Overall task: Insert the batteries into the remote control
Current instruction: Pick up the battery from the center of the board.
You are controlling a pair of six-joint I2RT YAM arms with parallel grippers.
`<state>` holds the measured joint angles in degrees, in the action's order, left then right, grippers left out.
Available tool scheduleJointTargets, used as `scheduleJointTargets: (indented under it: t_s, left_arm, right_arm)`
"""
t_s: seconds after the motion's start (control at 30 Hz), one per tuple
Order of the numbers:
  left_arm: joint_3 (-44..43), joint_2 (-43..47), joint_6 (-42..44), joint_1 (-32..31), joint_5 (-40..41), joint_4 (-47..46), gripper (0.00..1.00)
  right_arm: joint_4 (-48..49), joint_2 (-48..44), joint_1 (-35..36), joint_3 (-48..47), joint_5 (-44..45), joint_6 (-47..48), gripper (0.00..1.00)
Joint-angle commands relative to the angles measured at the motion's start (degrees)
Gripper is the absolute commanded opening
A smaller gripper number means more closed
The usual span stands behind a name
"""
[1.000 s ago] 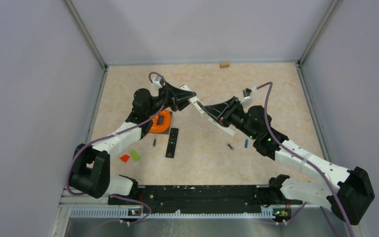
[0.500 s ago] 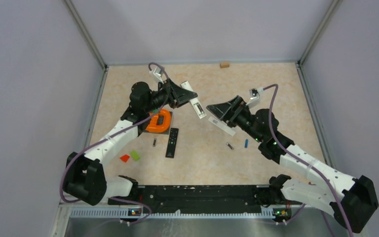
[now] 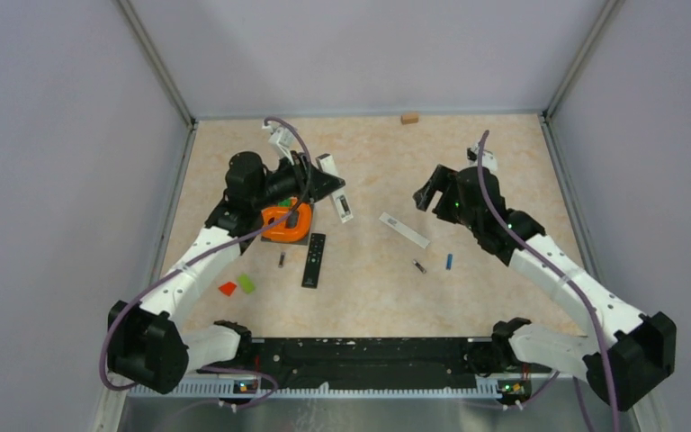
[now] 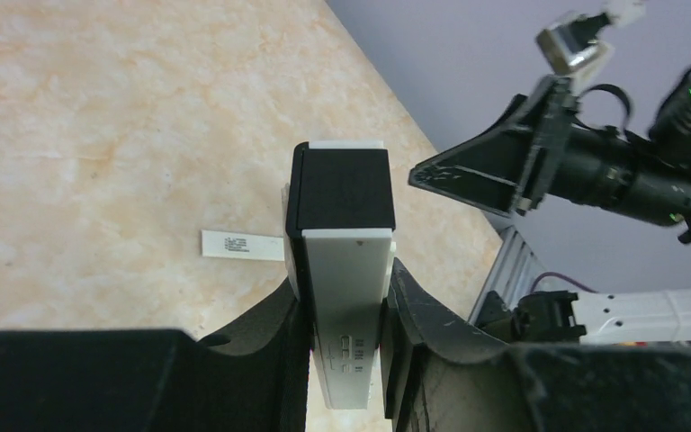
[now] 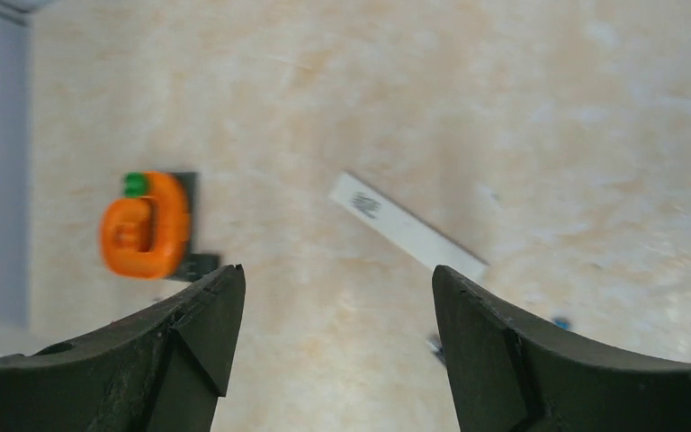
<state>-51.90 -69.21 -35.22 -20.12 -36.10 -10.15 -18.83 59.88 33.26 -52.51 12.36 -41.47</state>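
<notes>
Table (image 3: 522,171), viewed from its near edge. The left gripper (image 3: 324,186) is clamping a white remote (image 4: 344,256) in the air toward the far-left corner, long axis running far to near. The right gripper (image 3: 428,191), fingers apart and empty, is hovering right of centre, and a white cover strip (image 3: 405,229) is lying just nearward of it. Nearer again, a dark battery (image 3: 419,265), set diagonally, and a blue battery (image 3: 448,261), pointing far-near, are resting close together with bare surface around them; the right arm is nearer. A third battery (image 3: 282,260) is lying beside a black remote (image 3: 314,259), left of centre.
</notes>
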Motion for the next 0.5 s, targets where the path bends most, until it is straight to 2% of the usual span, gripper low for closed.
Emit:
scheduleJointTargets:
  t_s: [0.0, 0.13, 0.4, 0.47]
  left_arm:
    - [1.32, 4.00, 7.32, 1.01, 0.54, -2.32, 0.00]
    - [2.90, 5.80, 6.77, 1.13, 0.45, -4.38, 0.00]
    - [3.36, 5.13, 3.76, 1.22, -0.49, -7.24, 0.00]
    - [3.44, 4.82, 2.76, 1.22, -1.25, -8.07, 0.00]
  right_arm:
    - [-11.89, 2.83, -6.31, 0.19, -0.04, 3.05, 0.76]
    - [-12.77, 4.72, -9.47, 2.88, -0.80, 2.91, 0.70]
    - [-14.36, 11.75, -11.54, 6.60, 0.67, 3.78, 0.40]
    - [-13.69, 13.14, -11.54, 7.48, 0.97, 3.85, 0.36]
